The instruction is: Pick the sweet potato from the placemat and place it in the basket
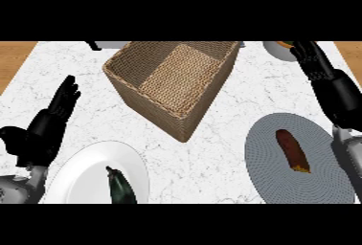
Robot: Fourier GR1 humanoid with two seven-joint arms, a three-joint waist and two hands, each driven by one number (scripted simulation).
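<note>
Head view shows one sweet potato (292,150) lying on one round grey placemat (272,182) near the counter's (212,162) right edge, untouched. One woven basket (152,112) stands at the far middle, well apart from it. One white plate (81,179) at the near left corner carries one dark vegetable (121,187). Two hands: left hand (50,122) rests with fingers straight near the left edge; right hand (322,72), fingers apart, hangs beyond the placemat, holding nothing.

Beneath me lies a white marble counter (212,158) with faint grey veins — evenly lit, without hard shadows. At both far corners I see warm wooden surface (16,52) — bare planks.
</note>
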